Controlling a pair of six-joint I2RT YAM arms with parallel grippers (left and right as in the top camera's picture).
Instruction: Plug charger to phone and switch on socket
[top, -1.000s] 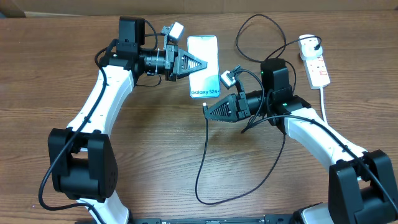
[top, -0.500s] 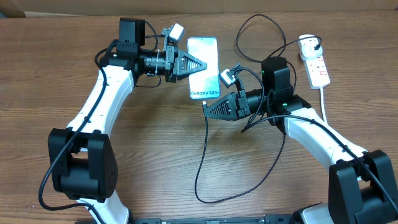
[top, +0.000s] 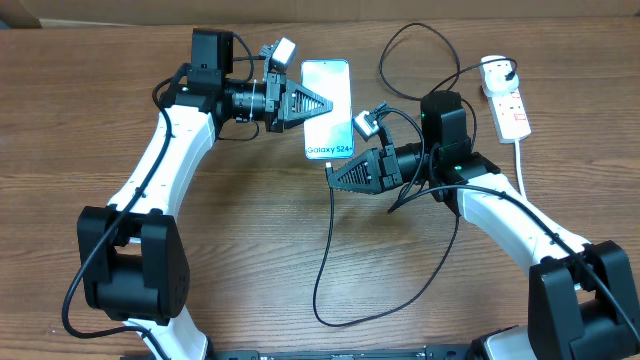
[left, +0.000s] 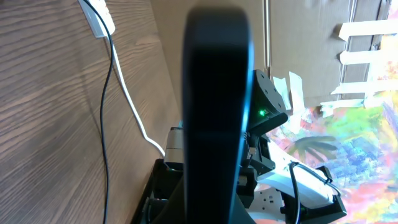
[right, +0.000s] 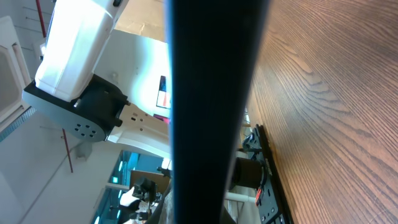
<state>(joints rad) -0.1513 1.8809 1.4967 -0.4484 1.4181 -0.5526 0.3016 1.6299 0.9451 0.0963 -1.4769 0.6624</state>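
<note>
Nothing has been moved since a second ago: the slim blue-screened smartphone (top: 330, 130) seems held above the brown wooden counter (top: 250, 230) by the closed left end effector (top: 330, 103), so that the thin black charger cable (top: 322, 270), seemingly pinched in the closed right end effector (top: 330, 172), can be aligned just below it.

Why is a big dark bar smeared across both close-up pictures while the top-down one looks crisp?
Overhead view: sharp and evenly lit, with the phone screen glowing bright. Left wrist view: the phone, seen edge-on, sits too close to the lens, so it blurs into a dark bar. Right wrist view: the phone's near edge blurs the same way, though the table grain beside it is sharp.
</note>
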